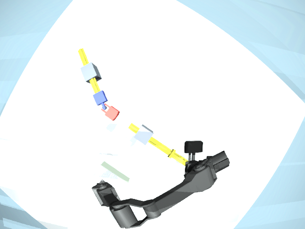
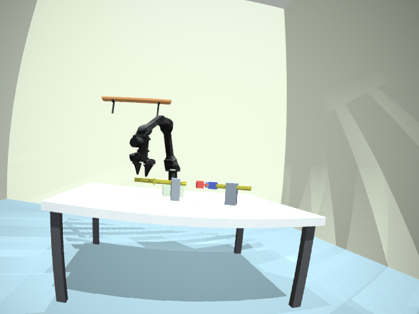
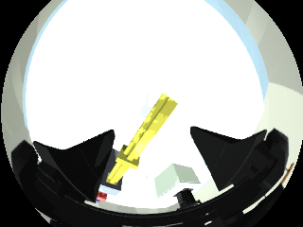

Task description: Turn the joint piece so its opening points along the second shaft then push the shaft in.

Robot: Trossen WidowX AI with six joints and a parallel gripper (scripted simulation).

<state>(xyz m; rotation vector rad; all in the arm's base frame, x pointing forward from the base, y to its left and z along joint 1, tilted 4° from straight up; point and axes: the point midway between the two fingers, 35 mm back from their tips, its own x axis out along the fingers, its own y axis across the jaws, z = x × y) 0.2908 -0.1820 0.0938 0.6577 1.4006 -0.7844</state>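
My gripper [image 2: 142,174] [image 3: 152,129] is open and empty, pointing down above the outer part of the second yellow shaft [image 1: 160,145] [image 2: 162,181] [image 3: 156,114]. That shaft runs through a grey block [image 1: 144,135] [image 2: 175,190] and has a collar [image 1: 171,153] [image 3: 128,158]. Its inner end is apart from the red joint piece [image 1: 112,113] [image 2: 200,184]. The red piece hinges on a blue piece [image 1: 99,98] [image 2: 212,185] at the end of the first shaft [image 1: 95,85], held in the other grey block [image 1: 89,72] [image 2: 231,193]. The red piece looks roughly in line with the second shaft; its opening is hidden.
A pale green upright panel [image 1: 115,171] [image 3: 175,180] stands between the second shaft's block and the arm's base [image 1: 104,194]. The white table's front edge [image 2: 182,220] shows in the exterior view. An orange shelf [image 2: 135,99] is on the wall behind.
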